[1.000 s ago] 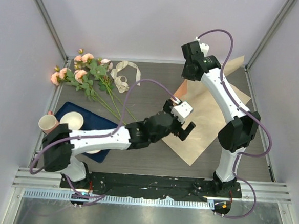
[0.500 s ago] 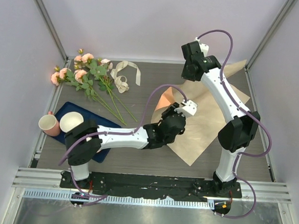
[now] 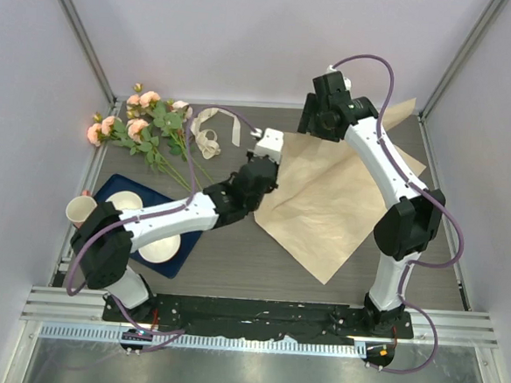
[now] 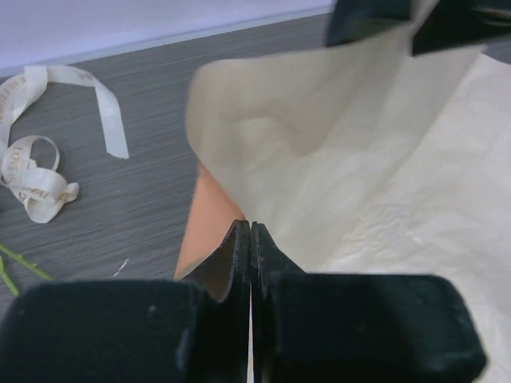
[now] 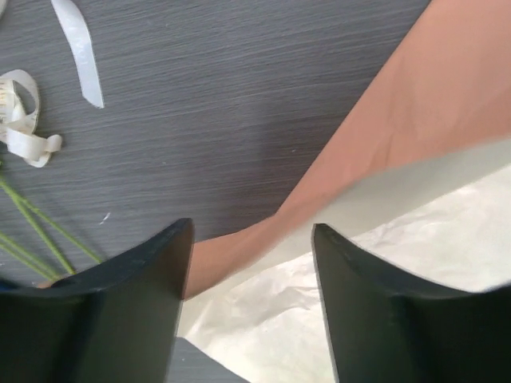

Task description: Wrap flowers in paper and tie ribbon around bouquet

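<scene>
One corner is all we've got pinched so far: the paper sits right of the table's middle, cream face up, lying as a diamond with its long diagonal running from 1 o'clock down to 6 o'clock. The left claw is clamped tight on its 9 o'clock corner, and that bit curls up enough to show the orange underside. The right claw hangs over the far edge with its fingers spread. The paper edge passes between them, but we don't see them touching it. The flowers are well apart at about 10 o'clock from the left claw, heads toward the far-left corner and stems pointing at 4 o'clock, roughly toward the paper. We reckon the left arm is clearly the nearer one for fetching them. The ribbon is curled just beside the flowers, between them and the paper, and the blue tray sits at 8 o'clock.
</scene>
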Controlling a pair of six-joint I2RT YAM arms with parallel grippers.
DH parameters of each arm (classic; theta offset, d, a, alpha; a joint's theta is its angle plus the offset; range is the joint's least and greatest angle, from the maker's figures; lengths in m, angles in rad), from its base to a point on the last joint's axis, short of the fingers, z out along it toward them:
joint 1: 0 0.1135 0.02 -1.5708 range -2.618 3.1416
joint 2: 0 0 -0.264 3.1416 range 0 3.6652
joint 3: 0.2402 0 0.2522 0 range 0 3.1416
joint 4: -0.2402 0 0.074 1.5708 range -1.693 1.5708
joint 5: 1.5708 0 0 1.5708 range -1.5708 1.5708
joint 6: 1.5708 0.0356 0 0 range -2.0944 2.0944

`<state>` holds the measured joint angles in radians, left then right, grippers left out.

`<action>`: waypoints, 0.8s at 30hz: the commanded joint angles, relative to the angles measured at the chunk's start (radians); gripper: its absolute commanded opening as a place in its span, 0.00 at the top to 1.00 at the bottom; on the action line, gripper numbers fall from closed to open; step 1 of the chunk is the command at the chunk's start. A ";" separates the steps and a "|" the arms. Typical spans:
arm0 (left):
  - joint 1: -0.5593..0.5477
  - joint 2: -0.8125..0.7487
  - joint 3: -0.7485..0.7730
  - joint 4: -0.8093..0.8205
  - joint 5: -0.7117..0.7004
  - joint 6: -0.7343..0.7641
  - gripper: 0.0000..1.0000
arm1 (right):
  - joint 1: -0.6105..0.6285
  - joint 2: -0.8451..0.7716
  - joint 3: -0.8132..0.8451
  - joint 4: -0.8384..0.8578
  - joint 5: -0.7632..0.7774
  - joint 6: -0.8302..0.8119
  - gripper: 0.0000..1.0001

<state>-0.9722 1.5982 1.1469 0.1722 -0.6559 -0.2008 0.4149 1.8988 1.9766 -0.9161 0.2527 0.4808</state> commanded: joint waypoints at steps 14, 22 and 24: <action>0.339 -0.069 -0.154 -0.145 0.162 -0.459 1.00 | -0.332 -0.515 -0.668 0.347 -0.086 -0.060 0.06; 0.346 -0.128 -0.214 0.040 0.763 -0.480 0.24 | -0.314 -0.394 -0.737 0.614 -0.397 0.171 0.06; 0.346 -0.193 -0.295 0.087 0.756 -0.486 0.18 | -0.298 -0.359 -0.771 0.713 -0.417 0.272 0.06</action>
<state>-0.6224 1.5295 0.9585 0.1043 -0.0753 -0.6468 0.0910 1.5089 1.2335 -0.4343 -0.0525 0.5629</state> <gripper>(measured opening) 0.754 0.942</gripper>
